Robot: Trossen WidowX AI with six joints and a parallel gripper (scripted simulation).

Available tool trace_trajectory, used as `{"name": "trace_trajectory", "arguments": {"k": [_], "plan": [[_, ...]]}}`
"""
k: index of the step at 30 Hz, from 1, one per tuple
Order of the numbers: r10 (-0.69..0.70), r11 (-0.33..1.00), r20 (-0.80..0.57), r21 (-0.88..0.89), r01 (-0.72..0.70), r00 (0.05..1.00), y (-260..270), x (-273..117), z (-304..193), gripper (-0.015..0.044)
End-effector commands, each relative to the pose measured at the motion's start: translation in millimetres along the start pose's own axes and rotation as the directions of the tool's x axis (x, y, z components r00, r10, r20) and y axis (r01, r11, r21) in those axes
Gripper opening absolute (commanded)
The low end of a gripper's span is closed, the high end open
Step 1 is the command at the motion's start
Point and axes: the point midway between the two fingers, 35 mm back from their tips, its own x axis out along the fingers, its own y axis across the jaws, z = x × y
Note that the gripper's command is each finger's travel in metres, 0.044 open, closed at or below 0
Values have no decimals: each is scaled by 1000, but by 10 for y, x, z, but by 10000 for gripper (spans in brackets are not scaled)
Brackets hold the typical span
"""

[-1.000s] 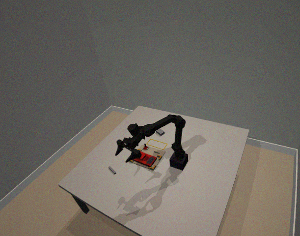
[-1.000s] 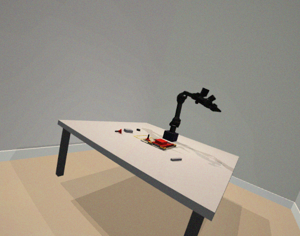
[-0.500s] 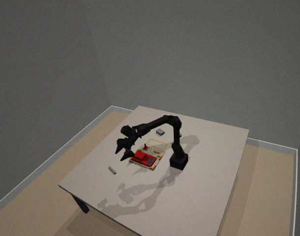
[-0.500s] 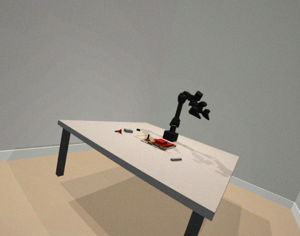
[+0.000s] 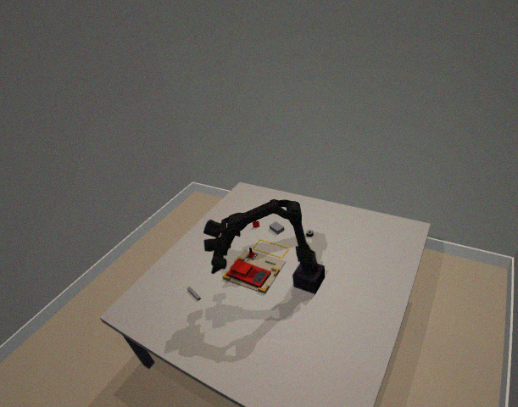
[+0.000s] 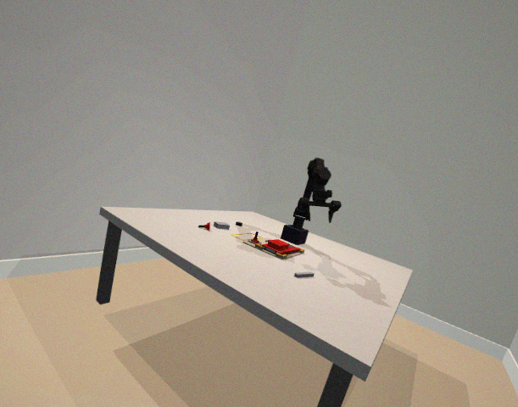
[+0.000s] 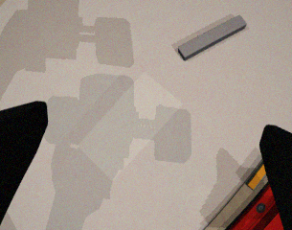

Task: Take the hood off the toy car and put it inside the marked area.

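The tool (image 5: 215,258) hangs above the surface (image 5: 337,306) with its fingers spread wide and nothing between them, pointing down just left of the toy car (image 5: 252,273). The car's red hood (image 5: 241,268) sits in place on the car, which rests on a tan board beside the arm's base. The yellow-outlined marked area (image 5: 270,248) lies just beyond the car, on its far side. In the wrist view a grey bar (image 7: 211,36) lies on the surface, and a red corner of the car shows at the lower right.
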Motion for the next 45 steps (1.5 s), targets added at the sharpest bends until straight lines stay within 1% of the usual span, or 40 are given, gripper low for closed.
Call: {"name": "trace_trajectory", "arguments": {"k": [1,9,15,17,45], "plan": [[-81,986,-126,136,99,989,-424,111,-233,440],[-157,906,-346,323,274,925,-1033,178,-697,440],[-167,808,-508,421,412,845,-1401,145,-1091,440],[-164,786,-538,435,439,827,-1425,140,-1167,440],[-163,782,-543,438,443,824,-1434,226,-1228,440]]}}
